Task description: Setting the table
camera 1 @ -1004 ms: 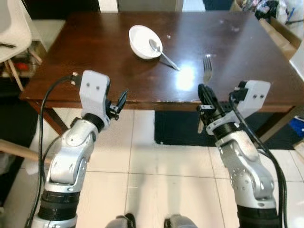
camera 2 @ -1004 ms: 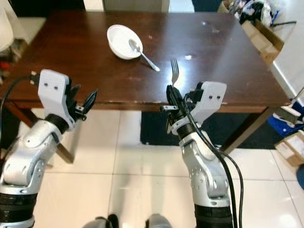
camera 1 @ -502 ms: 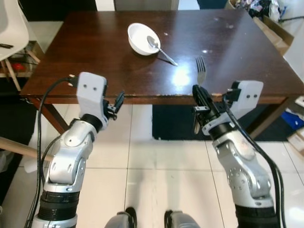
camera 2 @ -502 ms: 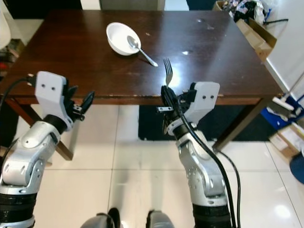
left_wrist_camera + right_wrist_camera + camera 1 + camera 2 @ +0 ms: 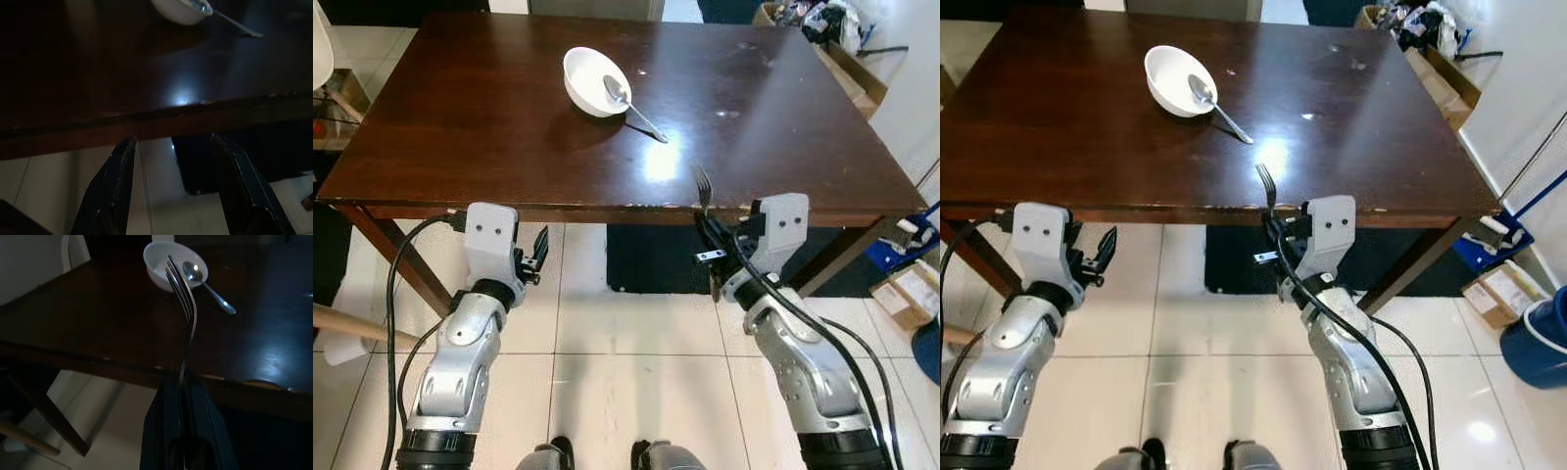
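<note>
My right gripper (image 5: 710, 238) is shut on a metal fork (image 5: 703, 184), whose tines stick up just in front of the near edge of the dark wooden table (image 5: 460, 117). The right wrist view has the fork (image 5: 185, 308) rising from between the closed fingers (image 5: 161, 431). A white bowl (image 5: 589, 81) stands on the far middle of the table with a spoon (image 5: 634, 106) resting in it, handle on the tabletop. My left gripper (image 5: 538, 258) is open and empty, held below the table edge to the left; its fingers (image 5: 115, 191) frame the table's edge.
A dark mat (image 5: 651, 255) lies on the white tiled floor under the table. Cardboard boxes (image 5: 901, 294) and a blue bin (image 5: 1540, 343) stand at the right. A white chair (image 5: 321, 59) is at the far left.
The view has shifted a little right. Both grippers now sit lower, in front of the table edge, with the fork still gripped.
</note>
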You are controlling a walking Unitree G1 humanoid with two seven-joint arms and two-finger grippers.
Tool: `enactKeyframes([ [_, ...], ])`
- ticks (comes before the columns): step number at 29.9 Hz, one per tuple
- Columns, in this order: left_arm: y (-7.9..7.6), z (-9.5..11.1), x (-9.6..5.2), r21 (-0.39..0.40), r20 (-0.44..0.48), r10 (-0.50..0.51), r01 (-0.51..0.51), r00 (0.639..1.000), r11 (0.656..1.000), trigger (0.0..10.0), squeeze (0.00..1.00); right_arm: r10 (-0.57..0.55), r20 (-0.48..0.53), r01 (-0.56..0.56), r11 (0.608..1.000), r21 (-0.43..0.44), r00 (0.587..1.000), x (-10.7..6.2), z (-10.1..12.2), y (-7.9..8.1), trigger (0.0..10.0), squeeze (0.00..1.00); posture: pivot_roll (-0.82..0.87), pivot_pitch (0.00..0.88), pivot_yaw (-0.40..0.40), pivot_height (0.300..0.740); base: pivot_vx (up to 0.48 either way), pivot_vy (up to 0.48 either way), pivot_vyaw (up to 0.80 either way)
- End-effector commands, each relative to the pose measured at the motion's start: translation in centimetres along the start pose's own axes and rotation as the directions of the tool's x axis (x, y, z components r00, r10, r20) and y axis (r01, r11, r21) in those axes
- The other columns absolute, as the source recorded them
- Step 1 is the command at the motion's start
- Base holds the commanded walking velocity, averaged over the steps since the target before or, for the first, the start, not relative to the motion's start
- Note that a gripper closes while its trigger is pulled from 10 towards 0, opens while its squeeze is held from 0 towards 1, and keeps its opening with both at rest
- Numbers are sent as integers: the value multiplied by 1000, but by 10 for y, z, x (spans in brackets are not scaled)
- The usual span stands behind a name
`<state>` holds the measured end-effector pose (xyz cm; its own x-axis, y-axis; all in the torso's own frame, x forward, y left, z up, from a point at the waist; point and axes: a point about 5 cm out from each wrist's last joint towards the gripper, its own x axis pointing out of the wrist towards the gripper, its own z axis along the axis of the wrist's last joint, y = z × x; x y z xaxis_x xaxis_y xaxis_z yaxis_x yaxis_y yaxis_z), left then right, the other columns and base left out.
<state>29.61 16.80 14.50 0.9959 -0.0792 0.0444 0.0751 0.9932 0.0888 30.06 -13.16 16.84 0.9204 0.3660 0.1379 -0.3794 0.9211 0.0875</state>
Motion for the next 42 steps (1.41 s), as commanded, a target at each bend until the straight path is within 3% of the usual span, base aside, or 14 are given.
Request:
enactKeyframes([
  [1, 0, -13, -5, 10, -40, 9, -9, 999, 1000, 10000, 0, -3, -27, 3, 1000, 5, 1000, -3, -10, -1, 10000, 0, -181, 79, -19, 740, 0, 0, 0],
  [7, 3, -22, -11, 40, -68, 8, -5, 998, 999, 10000, 0, -59, -13, 60, 994, 93, 998, -6, -16, -3, 10000, 0, -176, 79, 0, 740, 0, 0, 398],
  [42, 1, -26, -3, 81, -71, -31, 37, 997, 996, 10000, 0, -106, 34, 103, 991, 85, 994, -4, -14, -11, 10000, 0, -175, 60, 41, 740, 0, 0, 797],
])
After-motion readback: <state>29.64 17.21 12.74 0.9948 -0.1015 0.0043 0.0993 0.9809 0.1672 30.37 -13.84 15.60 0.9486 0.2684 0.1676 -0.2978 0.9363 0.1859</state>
